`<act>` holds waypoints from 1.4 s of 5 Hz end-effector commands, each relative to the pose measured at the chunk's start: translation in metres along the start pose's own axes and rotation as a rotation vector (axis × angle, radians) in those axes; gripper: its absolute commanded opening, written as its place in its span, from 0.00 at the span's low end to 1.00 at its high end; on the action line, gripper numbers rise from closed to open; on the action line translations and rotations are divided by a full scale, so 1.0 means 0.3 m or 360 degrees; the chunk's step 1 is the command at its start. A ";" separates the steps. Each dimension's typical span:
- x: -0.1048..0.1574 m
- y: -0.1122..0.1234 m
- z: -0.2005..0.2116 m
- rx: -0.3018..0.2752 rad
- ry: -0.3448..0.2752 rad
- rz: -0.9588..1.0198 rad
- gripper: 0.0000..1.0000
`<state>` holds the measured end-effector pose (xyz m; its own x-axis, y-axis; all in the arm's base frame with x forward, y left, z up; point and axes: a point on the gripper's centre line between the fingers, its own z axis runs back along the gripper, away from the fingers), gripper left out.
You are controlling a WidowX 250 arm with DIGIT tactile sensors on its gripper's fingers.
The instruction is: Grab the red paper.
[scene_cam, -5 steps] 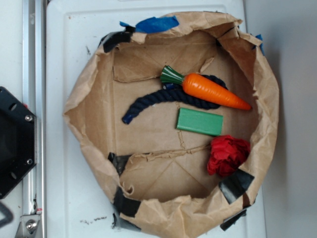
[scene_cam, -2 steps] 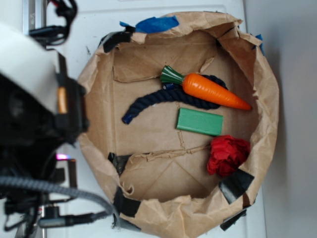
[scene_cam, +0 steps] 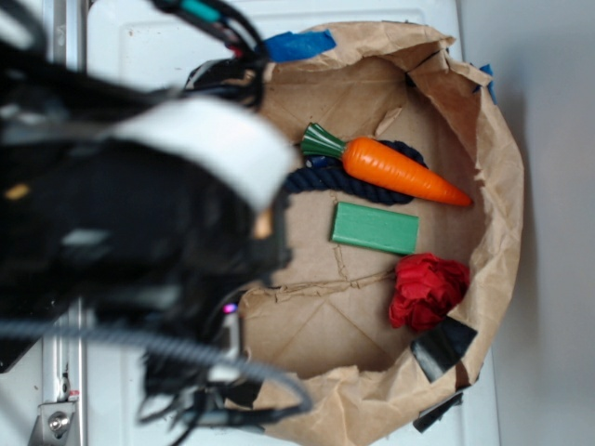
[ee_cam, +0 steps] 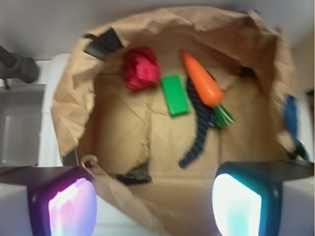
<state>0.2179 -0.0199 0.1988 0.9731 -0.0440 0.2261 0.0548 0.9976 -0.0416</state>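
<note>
The red paper point(scene_cam: 427, 291) is a wrinkled deep red wad lying inside the brown paper bag point(scene_cam: 493, 158) near its right wall; the wrist view shows the red paper point(ee_cam: 141, 69) at upper left of the bag floor. My gripper point(ee_cam: 155, 206) hangs over the bag's near rim, far from the wad. It is open, the two lit fingertips point(ee_cam: 73, 206) wide apart with nothing between them. In the exterior view the arm point(scene_cam: 139, 223) blurs across the left half and hides the bag's left side.
In the bag lie an orange carrot point(scene_cam: 395, 170) on a dark blue rope point(scene_cam: 344, 181) and a green block point(scene_cam: 376, 229) just left of the wad. Black tape point(scene_cam: 443, 346) patches the bag rim. A metal rail point(scene_cam: 58, 409) runs along the left.
The arm has swung in from the left, from out of view to covering the bag's left half. The objects in the bag have not moved.
</note>
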 end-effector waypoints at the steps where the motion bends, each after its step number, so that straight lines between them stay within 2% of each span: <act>1: 0.073 0.024 -0.096 -0.0158 -0.0022 -0.0050 1.00; 4: 0.158 0.058 -0.275 -0.0124 0.0036 -0.0089 1.00; 6: 0.204 0.073 -0.352 -0.0123 -0.0006 -0.0054 1.00; 7: 0.232 0.059 -0.387 -0.0162 -0.0049 -0.0036 1.00</act>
<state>0.3025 -0.0155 0.0831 0.9767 -0.0796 0.1991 0.1092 0.9837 -0.1426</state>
